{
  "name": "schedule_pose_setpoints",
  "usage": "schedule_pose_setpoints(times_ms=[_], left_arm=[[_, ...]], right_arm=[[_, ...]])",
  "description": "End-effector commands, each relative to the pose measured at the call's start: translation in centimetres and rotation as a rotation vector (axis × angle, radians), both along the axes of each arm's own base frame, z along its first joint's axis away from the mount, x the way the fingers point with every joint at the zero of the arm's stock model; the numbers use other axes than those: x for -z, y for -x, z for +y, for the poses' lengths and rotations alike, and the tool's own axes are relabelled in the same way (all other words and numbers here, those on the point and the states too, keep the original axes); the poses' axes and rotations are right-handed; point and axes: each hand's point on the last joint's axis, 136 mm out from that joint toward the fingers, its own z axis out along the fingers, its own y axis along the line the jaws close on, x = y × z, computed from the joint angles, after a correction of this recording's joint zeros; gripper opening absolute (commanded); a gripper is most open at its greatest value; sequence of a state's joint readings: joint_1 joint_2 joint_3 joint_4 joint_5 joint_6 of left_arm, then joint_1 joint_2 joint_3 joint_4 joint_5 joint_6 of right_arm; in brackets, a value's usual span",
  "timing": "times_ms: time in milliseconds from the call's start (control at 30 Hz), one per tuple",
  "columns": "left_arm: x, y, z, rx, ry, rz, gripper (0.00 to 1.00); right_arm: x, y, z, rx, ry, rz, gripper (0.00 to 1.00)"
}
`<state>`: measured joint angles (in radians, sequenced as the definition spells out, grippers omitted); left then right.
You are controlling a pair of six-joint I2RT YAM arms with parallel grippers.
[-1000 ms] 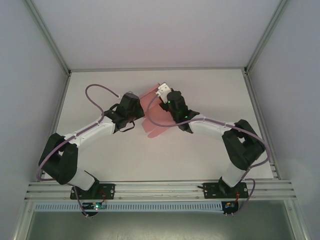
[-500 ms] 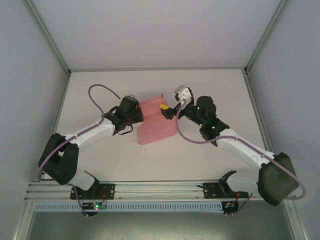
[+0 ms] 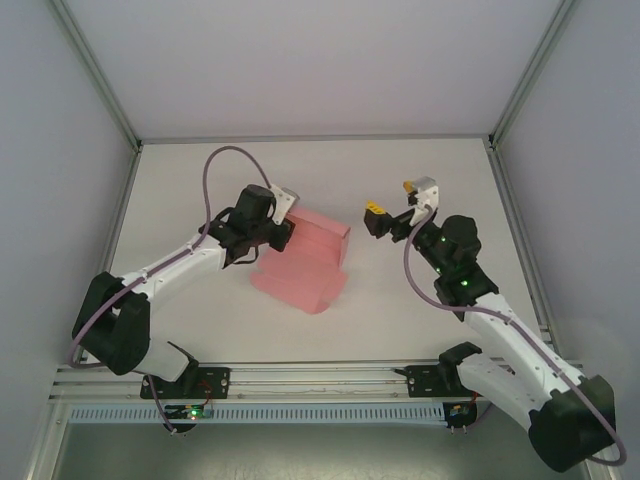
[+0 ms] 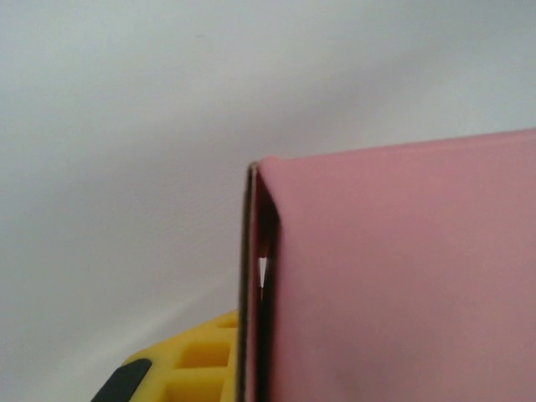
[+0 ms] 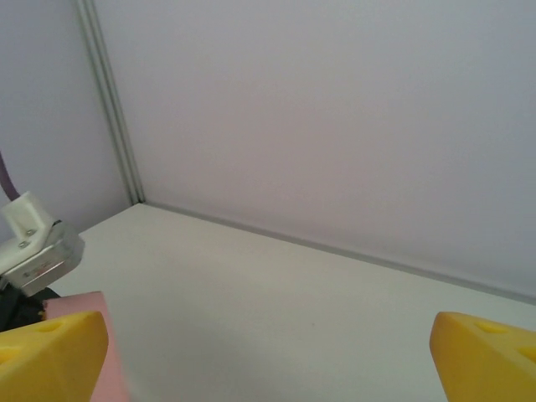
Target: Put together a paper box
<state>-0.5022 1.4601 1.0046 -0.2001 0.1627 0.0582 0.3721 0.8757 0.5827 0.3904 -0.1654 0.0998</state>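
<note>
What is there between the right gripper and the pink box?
A bare strip of table, as the top view shows; the right gripper stands apart from the box.

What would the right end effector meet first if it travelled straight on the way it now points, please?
Likely only bare table, then the back wall; the right end effector aims past the paper box, which lies to its left.

White table (image 3: 380, 330), pale enclosure walls (image 3: 300, 60) (plain, unmarked), aluminium corner posts (image 3: 95, 75), slotted rail along the near edge (image 3: 320, 375)
</note>
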Motion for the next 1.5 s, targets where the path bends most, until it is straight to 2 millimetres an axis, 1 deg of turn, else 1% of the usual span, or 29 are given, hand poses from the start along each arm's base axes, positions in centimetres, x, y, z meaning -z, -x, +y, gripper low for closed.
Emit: schedule_pose_setpoints(times_ms=[0,67,133,200,300,333,367,433,500,633,733,800,833,867,933,1000,1067,1100,1133,1233,1300,1367,1400,1433,1467], left_arm=[[-2.0,0.4,-0.2,0.312,-0.230,-0.134,0.00],[-1.2,1.5,0.2,0.461,-0.348,-0.098,0.00],[-0.6,2.7,0.1,0.613,-0.410,-0.063,0.00],[0.0,3.1,-0.2,0.741,-0.463,-0.054,0.00],[1.0,2.9,-0.9,0.856,-0.578,-0.046,0.00],[1.7,2.8,-1.1,0.891,-0.636,-0.042,0.02],[2.2,2.5,-1.3,0.913,-0.696,-0.051,0.09],[3.7,1.9,-2.0,0.965,-0.823,-0.084,0.09],[5.0,1.5,-2.6,1.024,-0.921,-0.122,0.07],[7.3,0.0,-5.0,1.085,-1.050,-0.239,0.05],[9.1,-0.6,-7.8,1.125,-1.108,-0.366,0.04],[10.5,0.0,-9.8,1.190,-1.101,-0.448,0.03],[11.1,0.6,-10.7,1.225,-1.085,-0.480,0.03],[11.5,1.3,-11.4,1.264,-1.068,-0.503,0.05],[11.8,2.4,-12.6,1.312,-1.031,-0.543,0.06],[11.5,3.0,-13.1,1.322,-0.994,-0.554,0.14],[11.2,3.3,-12.9,1.330,-0.989,-0.537,0.33],[11.0,3.5,-12.7,1.329,-0.990,-0.530,0.39],[10.8,3.6,-12.5,1.326,-0.991,-0.525,0.50],[10.1,4.2,-12.1,1.325,-0.977,-0.517,0.69],[9.4,4.7,-12.0,1.320,-0.952,-0.515,0.78],[8.2,5.0,-12.2,1.297,-0.916,-0.527,0.81],[7.4,5.2,-12.3,1.287,-0.894,-0.533,0.86],[6.7,5.4,-12.4,1.277,-0.873,-0.543,0.93],[5.8,5.8,-12.5,1.272,-0.844,-0.552,0.97]], right_arm=[[0.0,0.7,-1.0,0.017,-0.026,0.016,0.98],[0.0,1.2,-1.2,0.016,-0.023,0.017,0.98],[0.0,1.5,-1.6,0.030,-0.015,0.016,0.98],[0.2,1.5,-2.1,0.051,-0.013,0.026,0.98],[0.8,1.7,-2.6,0.066,-0.006,0.048,0.98],[0.9,1.8,-2.7,0.070,-0.006,0.056,0.98],[1.1,1.9,-2.8,0.074,-0.002,0.063,0.98],[1.2,2.1,-3.2,0.087,0.001,0.071,0.98],[1.1,2.2,-3.6,0.099,0.001,0.069,0.98],[0.7,2.5,-4.3,0.129,-0.016,0.056,0.98],[0.6,2.7,-4.6,0.136,-0.024,0.044,0.98],[0.7,2.7,-4.9,0.148,-0.033,0.049,0.98],[0.7,2.5,-5.3,0.177,-0.055,0.059,0.98],[0.8,2.3,-5.7,0.198,-0.068,0.063,0.98],[0.8,2.4,-5.9,0.210,-0.063,0.056,0.98],[0.9,2.4,-6.1,0.215,-0.071,0.053,0.98],[1.1,2.4,-5.9,0.203,-0.065,0.056,0.98],[1.3,2.4,-5.9,0.202,-0.062,0.062,0.98],[1.5,2.4,-5.9,0.201,-0.060,0.067,0.98],[1.9,2.1,-6.2,0.215,-0.057,0.077,0.98],[2.1,2.0,-6.2,0.215,-0.054,0.083,0.98],[2.2,1.9,-6.0,0.204,-0.050,0.088,0.98],[2.1,1.9,-5.8,0.191,-0.047,0.087,0.98],[2.1,1.9,-5.6,0.174,-0.039,0.088,0.98],[2.2,2.0,-5.2,0.148,-0.023,0.086,0.98]])
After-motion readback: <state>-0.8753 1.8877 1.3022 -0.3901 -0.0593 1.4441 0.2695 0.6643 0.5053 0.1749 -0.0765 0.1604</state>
